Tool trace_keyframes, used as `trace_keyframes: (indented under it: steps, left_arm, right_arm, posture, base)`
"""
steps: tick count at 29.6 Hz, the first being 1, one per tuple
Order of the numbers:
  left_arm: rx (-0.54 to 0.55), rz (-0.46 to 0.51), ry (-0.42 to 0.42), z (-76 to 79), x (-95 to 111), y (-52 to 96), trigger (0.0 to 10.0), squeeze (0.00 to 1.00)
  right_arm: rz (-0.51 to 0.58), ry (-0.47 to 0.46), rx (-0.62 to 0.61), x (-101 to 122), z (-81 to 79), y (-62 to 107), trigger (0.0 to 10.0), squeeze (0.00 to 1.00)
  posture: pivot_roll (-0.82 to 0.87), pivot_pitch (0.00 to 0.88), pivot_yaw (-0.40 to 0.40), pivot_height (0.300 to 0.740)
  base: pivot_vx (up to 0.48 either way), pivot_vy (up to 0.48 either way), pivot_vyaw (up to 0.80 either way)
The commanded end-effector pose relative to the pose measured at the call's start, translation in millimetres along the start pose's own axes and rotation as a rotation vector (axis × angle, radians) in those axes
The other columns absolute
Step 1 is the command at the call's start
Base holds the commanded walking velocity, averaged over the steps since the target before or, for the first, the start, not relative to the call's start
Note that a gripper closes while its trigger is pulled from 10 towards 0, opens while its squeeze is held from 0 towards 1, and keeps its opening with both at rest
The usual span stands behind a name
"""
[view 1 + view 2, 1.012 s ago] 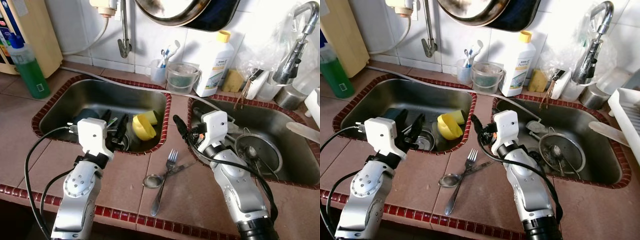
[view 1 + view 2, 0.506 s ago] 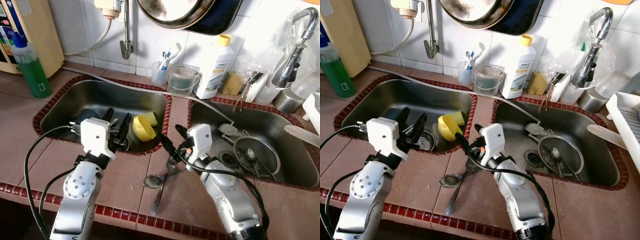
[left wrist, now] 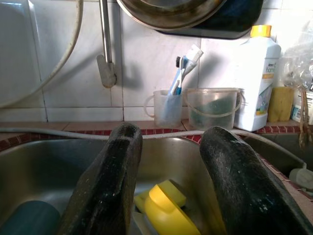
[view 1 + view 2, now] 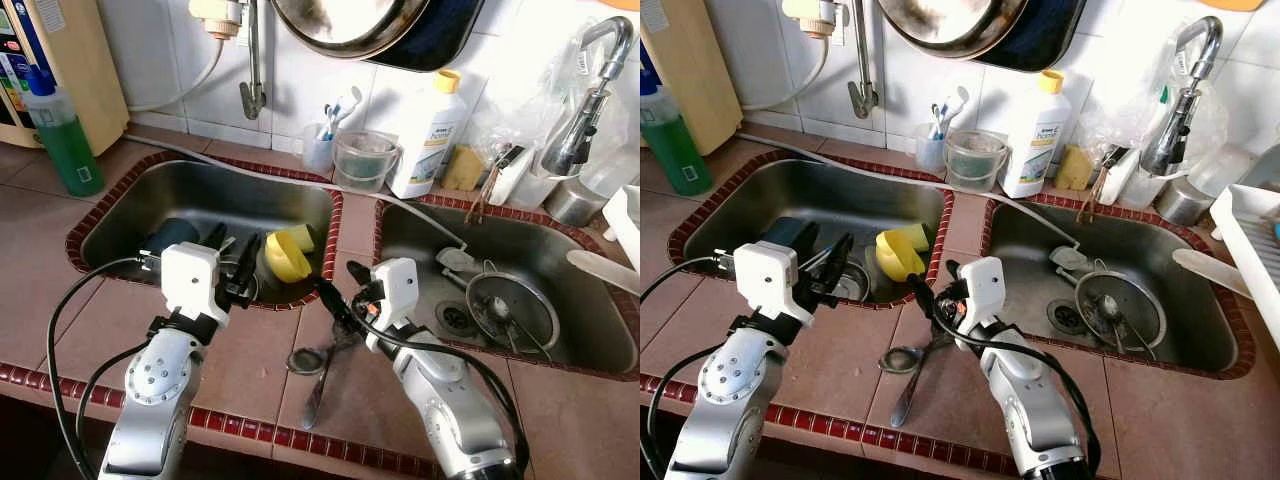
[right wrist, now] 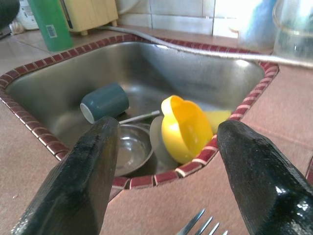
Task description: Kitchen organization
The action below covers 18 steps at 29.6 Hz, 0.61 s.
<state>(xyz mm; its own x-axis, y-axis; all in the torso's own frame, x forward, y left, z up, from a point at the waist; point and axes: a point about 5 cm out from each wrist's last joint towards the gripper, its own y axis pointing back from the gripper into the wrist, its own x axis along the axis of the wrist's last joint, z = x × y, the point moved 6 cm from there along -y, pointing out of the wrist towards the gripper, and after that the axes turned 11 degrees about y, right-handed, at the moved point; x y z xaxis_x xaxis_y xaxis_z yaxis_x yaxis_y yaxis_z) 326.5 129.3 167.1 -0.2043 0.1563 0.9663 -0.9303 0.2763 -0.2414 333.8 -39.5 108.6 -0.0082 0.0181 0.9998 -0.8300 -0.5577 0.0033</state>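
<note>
Two pieces of cutlery, a fork (image 4: 345,322) and a spoon (image 4: 312,368), lie crossed on the tiled counter (image 4: 250,370) just in front of the strip between the two sinks. The right gripper (image 4: 338,305) hangs right over the fork's tines, fingers spread and holding nothing. The fork's handle runs back toward the robot, slanting to the left. The left gripper (image 4: 232,262), also parted and empty, sits farther off, at the left sink's (image 4: 110,215) near rim, so the right arm looks better placed.
</note>
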Motion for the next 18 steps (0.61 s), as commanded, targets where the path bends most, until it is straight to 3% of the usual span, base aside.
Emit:
trace_keyframes:
  steps: [1, 18]
  left_arm:
    - [-0.026, 0.023, -0.008, 6.9, 8, -3.0, 10.0, 0.0]
    - [-0.018, 0.032, -0.005, 6.6, 11, -3.0, 10.0, 0.0]
  right_arm:
    - [-0.01, -0.03, -0.03, -2, 6.1, 1.8, 10.0, 0.0]
    - [-0.083, -0.103, -0.073, -20, 2.0, 5.3, 10.0, 0.0]
  posture:
    - [-0.06, 0.035, -0.081, 0.74]
    - [-0.06, 0.048, -0.079, 0.74]
  base:
    - [0.0, 0.0, 0.0]
    - [0.0, 0.0, 0.0]
